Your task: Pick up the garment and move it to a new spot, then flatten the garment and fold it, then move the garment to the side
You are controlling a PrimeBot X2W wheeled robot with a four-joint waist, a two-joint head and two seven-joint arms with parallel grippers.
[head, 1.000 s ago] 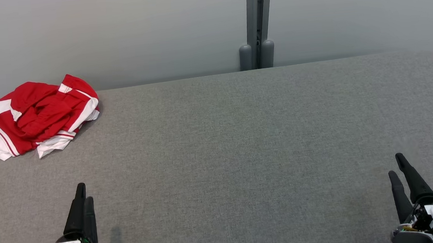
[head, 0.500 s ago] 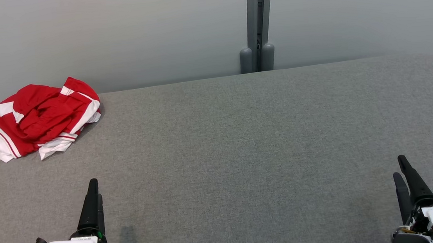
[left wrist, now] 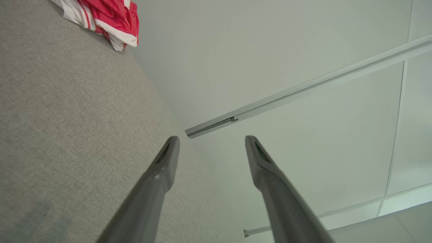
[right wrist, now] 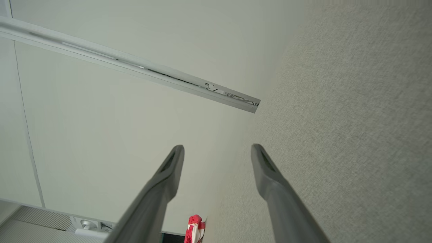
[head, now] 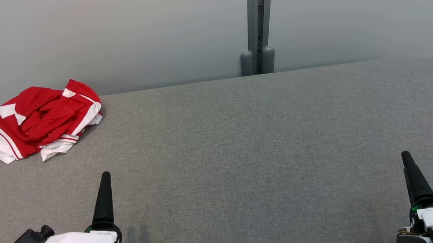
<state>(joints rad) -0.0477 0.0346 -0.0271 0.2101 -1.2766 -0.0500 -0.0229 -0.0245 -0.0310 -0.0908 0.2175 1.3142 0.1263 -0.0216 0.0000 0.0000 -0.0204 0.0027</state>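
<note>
Since the earlier frames, the left gripper [head: 105, 177] is travelling forward and inward over the counter [head: 243, 154] and is rolling on its wrist, so that its two fingers are now lining up one behind the other in the head view. The right gripper [head: 406, 156] is rolling the same way while keeping its place at the near right. The whole head view is also sitting slightly lower than before; this is a camera shift, not a move of the garment [head: 42, 119].

Both grippers are hovering over the near edge with nothing between the jaws. In each wrist view the fingers [left wrist: 165, 168] are standing well apart. This is judged to be a ready posture: jaws are being held wide before the reach, and the left gripper is heading away from the garment's side although it is the nearer arm.

The garment is lying at the far left corner of the counter, close to the wall [head: 134, 34] and well apart from both grippers. Part of it is appearing to spill over the left edge. It is sitting as a crumpled heap, not spread out. The fabric is red with white panels and thin stripes along the borders. Folds are overlapping, so sleeves, legs or hems cannot be told apart. The cloth looks thin and limp, and is judged likely to drape and unfold when lifted.
</note>
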